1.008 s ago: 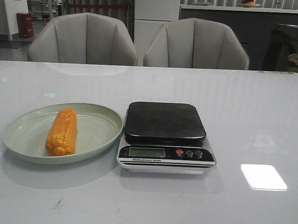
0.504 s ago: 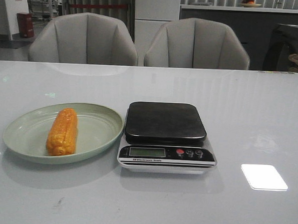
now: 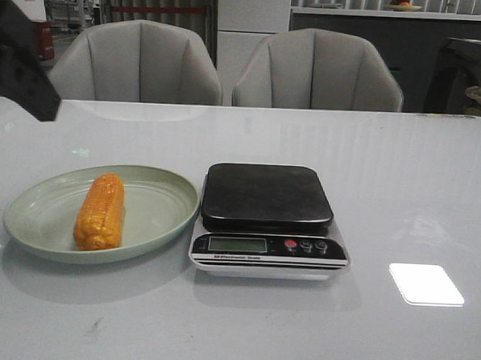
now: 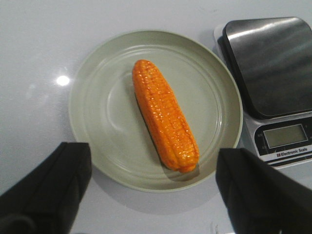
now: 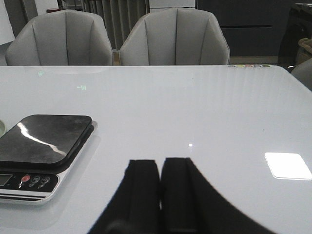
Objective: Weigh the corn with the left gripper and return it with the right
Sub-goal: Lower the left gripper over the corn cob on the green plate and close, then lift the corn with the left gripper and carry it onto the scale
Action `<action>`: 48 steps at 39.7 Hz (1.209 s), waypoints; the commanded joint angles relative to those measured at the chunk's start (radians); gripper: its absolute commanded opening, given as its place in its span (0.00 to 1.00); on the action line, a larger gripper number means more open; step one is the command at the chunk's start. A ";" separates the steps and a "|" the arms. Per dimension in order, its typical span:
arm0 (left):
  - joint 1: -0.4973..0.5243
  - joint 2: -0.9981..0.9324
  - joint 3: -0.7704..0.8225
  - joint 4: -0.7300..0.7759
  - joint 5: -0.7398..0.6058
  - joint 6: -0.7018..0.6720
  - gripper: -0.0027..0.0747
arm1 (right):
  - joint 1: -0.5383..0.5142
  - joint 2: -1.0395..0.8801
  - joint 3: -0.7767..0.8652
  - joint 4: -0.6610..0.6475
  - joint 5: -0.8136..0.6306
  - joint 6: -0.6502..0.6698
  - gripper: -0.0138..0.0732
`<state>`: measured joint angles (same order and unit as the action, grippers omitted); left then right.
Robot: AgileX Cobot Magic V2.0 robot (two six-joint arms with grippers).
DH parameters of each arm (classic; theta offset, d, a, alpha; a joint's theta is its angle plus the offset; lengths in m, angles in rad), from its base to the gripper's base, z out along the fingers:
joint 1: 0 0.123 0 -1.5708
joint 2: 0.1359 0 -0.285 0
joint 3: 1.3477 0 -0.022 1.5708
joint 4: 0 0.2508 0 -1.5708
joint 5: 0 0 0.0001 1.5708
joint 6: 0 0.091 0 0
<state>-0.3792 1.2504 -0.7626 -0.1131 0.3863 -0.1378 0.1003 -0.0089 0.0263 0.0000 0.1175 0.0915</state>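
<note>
My left gripper [image 4: 152,195] hangs above the green plate [image 4: 97,141], jaws spread wide and empty, with the corn [image 4: 165,114] lying on the plate between and just ahead of the fingers. I'd turn the wrist so the pads close across the cob's slanted width, then descend. The kernels look ridged and glossy, the scale [image 3: 268,197] platform smooth and dark. My right gripper [image 5: 160,195] sits closed, holding nothing.
</note>
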 commanded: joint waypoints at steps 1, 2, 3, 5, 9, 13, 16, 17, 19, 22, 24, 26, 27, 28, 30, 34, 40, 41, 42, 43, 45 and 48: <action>-0.029 0.078 -0.083 -0.022 -0.038 -0.015 0.85 | -0.006 -0.020 0.010 -0.007 -0.075 -0.006 0.33; -0.036 0.097 -0.094 -0.029 -0.036 -0.015 0.86 | -0.006 -0.020 0.010 -0.007 -0.075 -0.006 0.33; -0.041 0.130 -0.112 -0.032 -0.030 -0.015 0.87 | -0.006 -0.020 0.010 -0.007 -0.075 -0.006 0.33; -0.052 0.173 -0.139 -0.041 -0.013 -0.015 0.86 | -0.006 -0.020 0.010 -0.007 -0.075 -0.006 0.33; -0.072 0.253 -0.188 -0.050 0.007 -0.016 0.86 | -0.006 -0.020 0.010 -0.007 -0.075 -0.006 0.33; -0.077 0.322 -0.226 -0.081 0.022 -0.021 0.86 | -0.006 -0.020 0.010 -0.007 -0.075 -0.006 0.33; -0.077 0.371 -0.248 -0.083 0.039 -0.042 0.86 | -0.006 -0.020 0.010 -0.007 -0.075 -0.006 0.33; -0.077 0.387 -0.255 -0.083 0.041 -0.044 0.86 | -0.006 -0.020 0.010 -0.007 -0.075 -0.006 0.33; -0.077 0.408 -0.261 -0.085 0.044 -0.046 0.86 | -0.006 -0.020 0.010 -0.007 -0.075 -0.006 0.33; -0.077 0.443 -0.272 -0.085 0.057 -0.063 0.85 | -0.006 -0.020 0.010 -0.007 -0.075 -0.006 0.33; -0.077 0.462 -0.277 -0.085 0.067 -0.063 0.82 | -0.006 -0.020 0.010 -0.007 -0.075 -0.006 0.33; -0.077 0.478 -0.278 -0.085 0.068 -0.063 0.79 | -0.006 -0.020 0.010 -0.007 -0.075 -0.006 0.33; -0.077 0.484 -0.278 -0.085 0.068 -0.063 0.77 | -0.006 -0.020 0.010 -0.007 -0.075 -0.006 0.33; -0.077 0.489 -0.278 -0.086 0.068 -0.063 0.73 | -0.006 -0.020 0.010 -0.007 -0.075 -0.006 0.33; -0.077 0.494 -0.278 -0.091 0.069 -0.063 0.66 | -0.006 -0.020 0.010 -0.007 -0.075 -0.006 0.33; -0.077 0.494 -0.284 -0.094 0.066 -0.063 0.48 | -0.006 -0.020 0.010 -0.007 -0.075 -0.006 0.33; -0.090 0.494 -0.347 -0.094 0.107 -0.051 0.23 | -0.006 -0.020 0.010 -0.007 -0.075 -0.006 0.33; -0.095 0.494 -0.366 -0.094 0.116 -0.040 0.20 | -0.006 -0.020 0.010 -0.007 -0.075 -0.006 0.33; -0.103 0.494 -0.384 -0.094 0.121 -0.032 0.17 | -0.006 -0.020 0.010 -0.007 -0.075 -0.006 0.33; -0.112 0.494 -0.404 -0.094 0.125 -0.030 0.18 | -0.006 -0.020 0.010 -0.007 -0.075 -0.006 0.33; -0.128 0.494 -0.433 -0.094 0.125 -0.030 0.18 | -0.006 -0.020 0.010 -0.007 -0.075 -0.006 0.33; -0.162 0.494 -0.481 -0.094 0.114 -0.030 0.18 | -0.006 -0.020 0.010 -0.007 -0.075 -0.006 0.33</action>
<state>-0.5048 1.7875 -1.1707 -0.1916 0.5331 -0.1735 0.1003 -0.0089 0.0263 0.0000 0.1175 0.0915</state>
